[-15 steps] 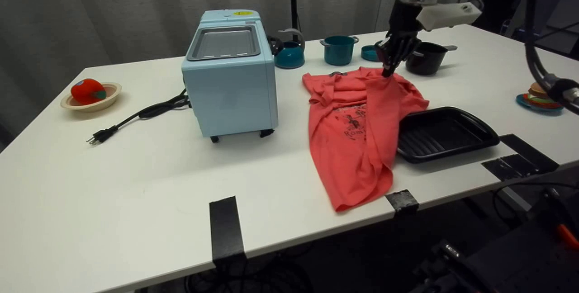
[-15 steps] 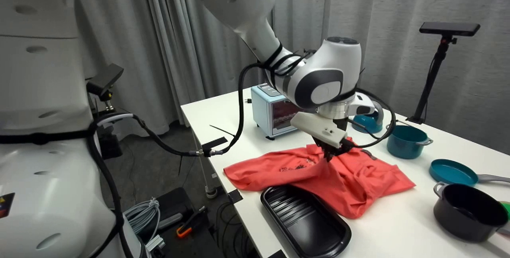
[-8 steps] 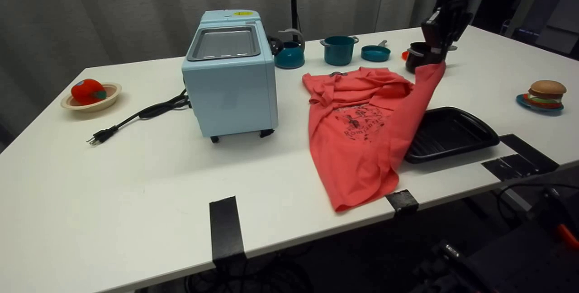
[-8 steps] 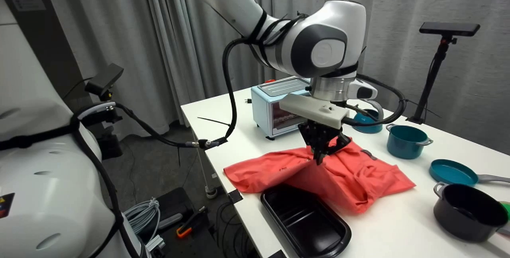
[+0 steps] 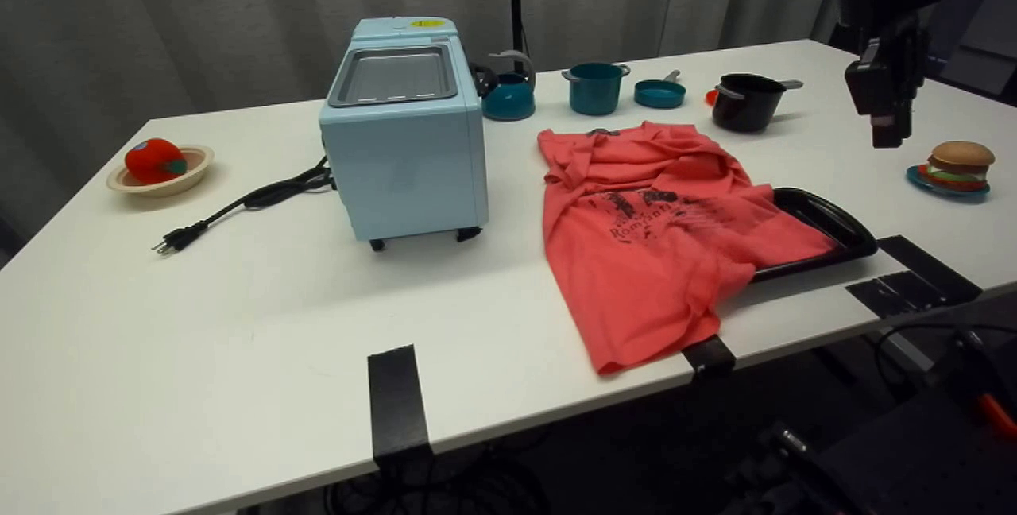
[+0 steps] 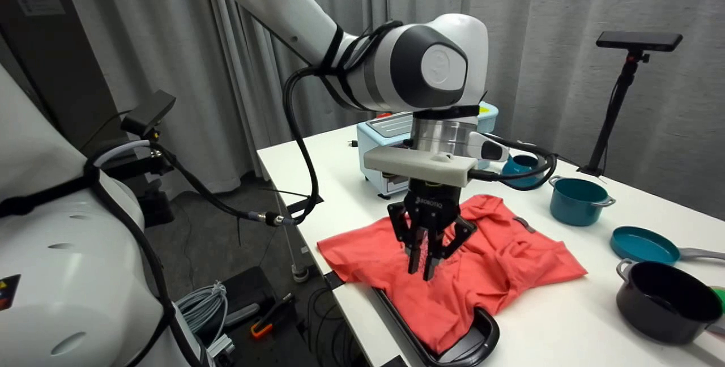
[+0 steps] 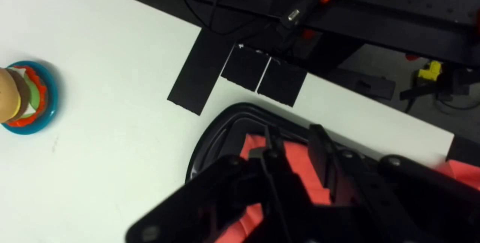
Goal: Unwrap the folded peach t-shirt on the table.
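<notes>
Wrist view, and the gripper [image 7: 295, 132] is aimed down toward the black tray [image 7: 258, 113], its two fingers parted by a narrow gap, and it has hold of nothing! Straight through that gap shows the peach t-shirt [image 7: 309, 179], lying lower down.

Over to an exterior view, and the shirt sprawls beside the tray with a loose flap draped down into it, one end of the tray showing bare. Dark chest print [image 5: 643, 217] face up, just beside the tray! Toward the back, away from the tray, the cloth bunches into folds, while a corner runs out from the tray close to the near edge of the table [image 5: 238, 364]. Between that corner and the tray, the cloth comes up to a strip of black tape [image 5: 709, 362]. And the gripper hangs well above the tabletop, clear of the shirt.

Off the tray's bare end, a burger [image 7: 22, 95] on a teal plate [image 7: 52, 89]. Farther back from the tray, a row: black pot [image 5: 747, 106], teal pan [image 5: 659, 95], teal pot [image 5: 594, 92], teal kettle [image 5: 508, 102]. Across the shirt from the tray, the light-blue box appliance [image 5: 405, 173]; farthest from the tray, beyond that appliance, a red item [image 5: 151, 160] in a pale bowl [image 5: 171, 187].
</notes>
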